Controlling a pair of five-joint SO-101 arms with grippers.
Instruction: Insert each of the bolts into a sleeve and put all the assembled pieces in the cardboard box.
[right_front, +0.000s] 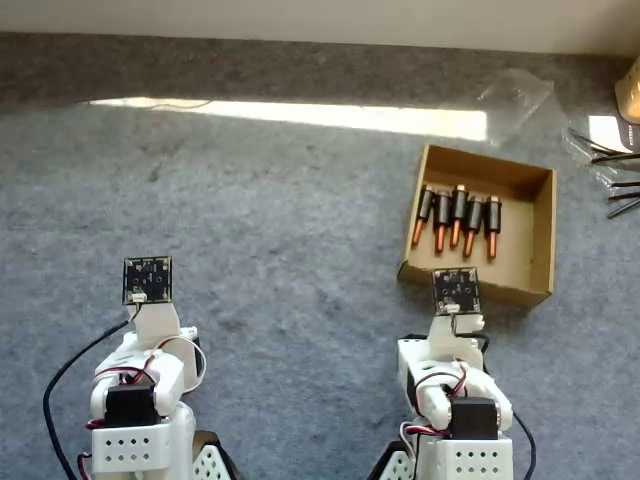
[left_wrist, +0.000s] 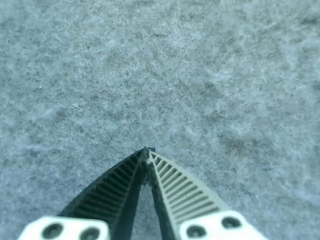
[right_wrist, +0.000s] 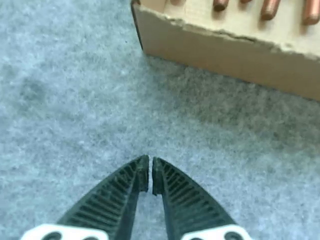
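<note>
Several assembled pieces (right_front: 456, 219), copper bolts in dark sleeves, lie side by side in the cardboard box (right_front: 535, 240) at the right of the grey carpet. Their copper tips (right_wrist: 270, 7) show over the box wall (right_wrist: 225, 50) in the right wrist view. My right gripper (right_wrist: 150, 170) is shut and empty, hovering over carpet just in front of the box's near wall. My left gripper (left_wrist: 147, 155) is shut and empty over bare carpet. In the high view both arms sit folded at the near edge, the left arm (right_front: 148, 300) at left and the right arm (right_front: 456, 310) close to the box.
A clear plastic bag (right_front: 515, 95) lies beyond the box. Black cables or tools (right_front: 615, 180) sit at the far right edge. A bright strip of sunlight (right_front: 300, 113) crosses the far carpet. Grey carpet stretches between and beyond the arms.
</note>
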